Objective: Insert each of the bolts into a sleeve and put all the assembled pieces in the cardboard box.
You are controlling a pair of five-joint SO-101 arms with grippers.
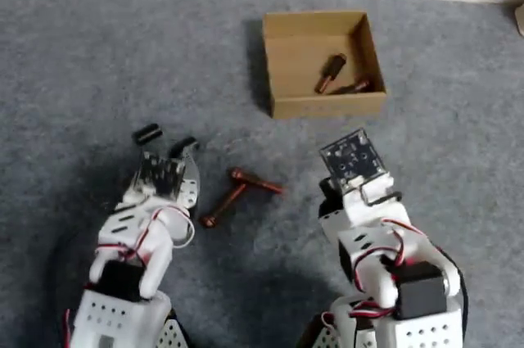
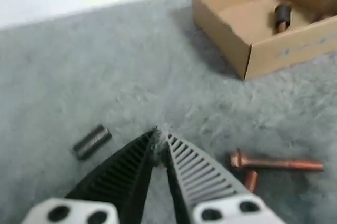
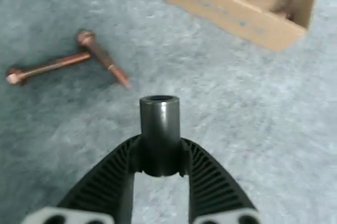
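In the right wrist view my right gripper (image 3: 159, 154) is shut on a black sleeve (image 3: 159, 121), held upright with its open end up, above the grey carpet. Two copper bolts (image 1: 256, 182) (image 1: 221, 205) lie crossed on the carpet between the arms. They also show in the right wrist view as one bolt (image 3: 102, 58) over the other bolt (image 3: 47, 67). My left gripper (image 2: 158, 140) is shut and empty, well above the carpet. A second black sleeve (image 2: 92, 141) lies close beside it, seen from above as the sleeve (image 1: 147, 133). The cardboard box (image 1: 282, 61) holds two assembled pieces (image 1: 331, 74) (image 1: 356, 86).
Grey carpet covers the whole table. The box stands at the back, right of centre, beyond both grippers. Open carpet lies between the bolts and the box wall (image 3: 231, 16).
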